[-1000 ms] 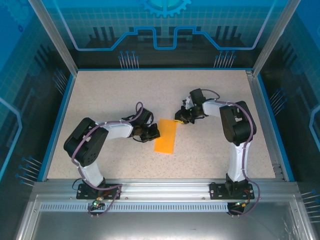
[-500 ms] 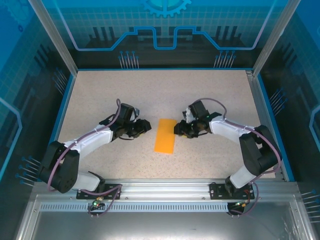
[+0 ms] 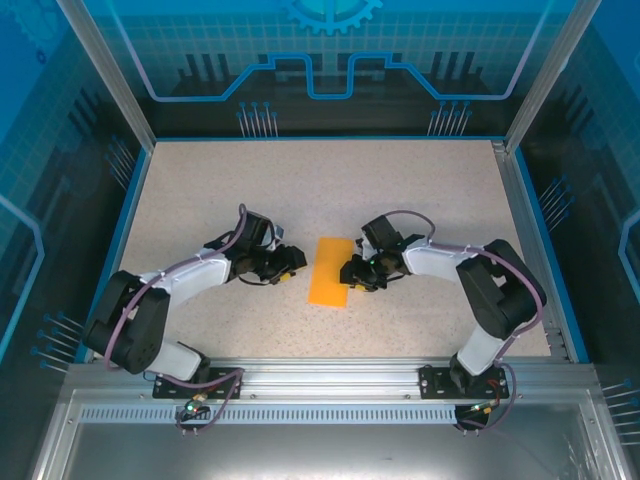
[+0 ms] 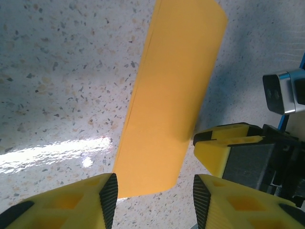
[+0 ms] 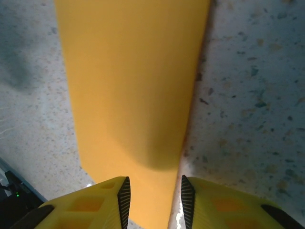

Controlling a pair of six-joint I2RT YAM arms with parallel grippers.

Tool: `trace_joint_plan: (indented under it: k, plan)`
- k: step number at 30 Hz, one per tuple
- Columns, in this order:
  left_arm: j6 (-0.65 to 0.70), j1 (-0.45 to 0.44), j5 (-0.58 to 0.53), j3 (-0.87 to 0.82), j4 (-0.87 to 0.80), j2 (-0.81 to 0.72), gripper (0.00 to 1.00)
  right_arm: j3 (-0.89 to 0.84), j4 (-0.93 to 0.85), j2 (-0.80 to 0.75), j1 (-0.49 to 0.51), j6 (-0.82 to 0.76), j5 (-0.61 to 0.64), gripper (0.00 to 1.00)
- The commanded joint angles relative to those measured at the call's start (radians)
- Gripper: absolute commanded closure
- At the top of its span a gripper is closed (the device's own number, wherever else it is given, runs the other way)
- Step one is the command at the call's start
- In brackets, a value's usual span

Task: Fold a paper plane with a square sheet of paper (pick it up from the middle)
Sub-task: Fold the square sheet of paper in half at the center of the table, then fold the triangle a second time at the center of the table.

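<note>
Sheet of paper was seen flat at frame ctr, long axis top-to-bottom, flanked by left gripper beside its L edge and right gripper, nearer, over its R edge, both parted w/ nothing gripped.
</note>
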Motion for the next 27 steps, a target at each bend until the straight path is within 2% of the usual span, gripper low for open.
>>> trace_joint_plan:
  k: [1,5,9,11,17,20,27]
  plan:
    - [-0.004,0.001,0.037,0.025,0.014,0.021,0.50,0.043,0.019,0.027,0.013,0.014,-0.028,0.65]
    - [-0.006,0.000,0.039,0.024,0.016,0.029,0.49,0.037,0.022,0.023,0.015,0.021,-0.028,0.65]
    - [-0.002,-0.001,0.038,0.026,0.015,0.035,0.49,0.025,0.005,-0.037,0.016,0.033,0.042,0.65]
    - [-0.004,0.000,0.037,0.026,0.017,0.040,0.49,0.025,0.010,-0.049,0.015,0.031,0.036,0.64]
    - [-0.008,-0.012,0.042,0.037,0.026,0.061,0.49,0.025,0.016,-0.041,0.015,0.031,0.023,0.65]
    - [-0.010,-0.024,0.041,0.039,0.032,0.071,0.49,0.028,0.039,-0.003,0.015,0.031,-0.028,0.65]
    - [-0.013,-0.039,0.039,0.057,0.041,0.110,0.49,0.024,0.025,0.035,0.014,0.025,0.007,0.66]
